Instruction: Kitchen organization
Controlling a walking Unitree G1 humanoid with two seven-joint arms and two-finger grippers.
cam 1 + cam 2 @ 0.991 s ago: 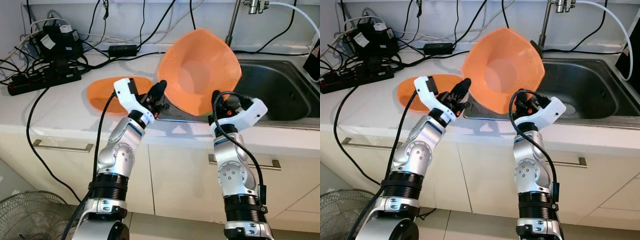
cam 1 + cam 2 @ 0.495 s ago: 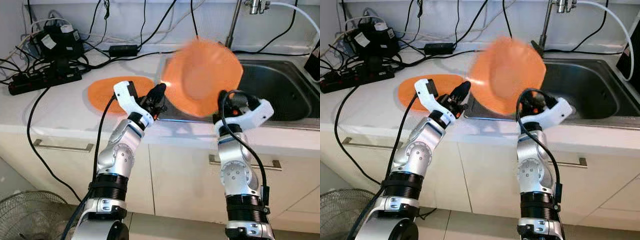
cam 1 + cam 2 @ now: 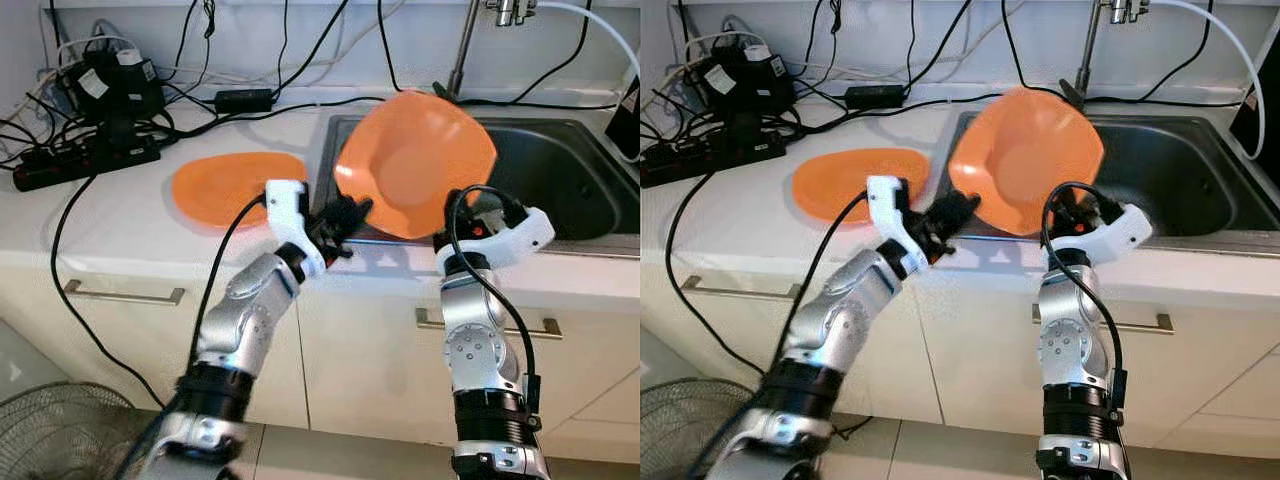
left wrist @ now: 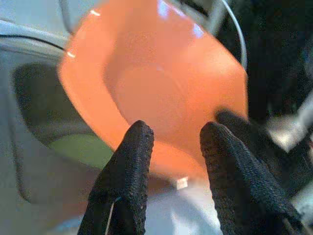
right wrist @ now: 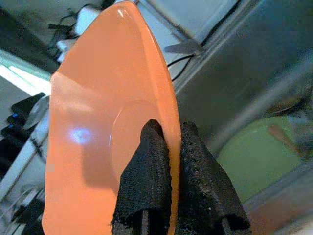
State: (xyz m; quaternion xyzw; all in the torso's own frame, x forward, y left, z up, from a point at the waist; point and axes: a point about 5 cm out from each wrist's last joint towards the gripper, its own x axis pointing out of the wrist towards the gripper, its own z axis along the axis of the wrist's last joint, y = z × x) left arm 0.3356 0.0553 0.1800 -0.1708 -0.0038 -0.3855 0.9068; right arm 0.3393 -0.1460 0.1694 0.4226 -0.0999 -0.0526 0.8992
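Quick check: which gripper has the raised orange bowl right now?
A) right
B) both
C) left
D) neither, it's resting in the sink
A: the right gripper pinches the orange bowl by its rim above the sink, while the left gripper sits open just short of it.

1. The large orange plastic bowl [image 3: 418, 160] has moved to the right. It now hangs over the left part of the steel sink [image 3: 560, 175], and it looks smaller and more tilted than before.
2. The right gripper [image 5: 168, 147], clamped on the bowl's rim, has shifted right with it.
3. The left gripper [image 3: 345, 215] has moved right from beside the flat orange plate [image 3: 235, 187]. Its parted fingers [image 4: 128, 169] now point at the bowl's lower edge.
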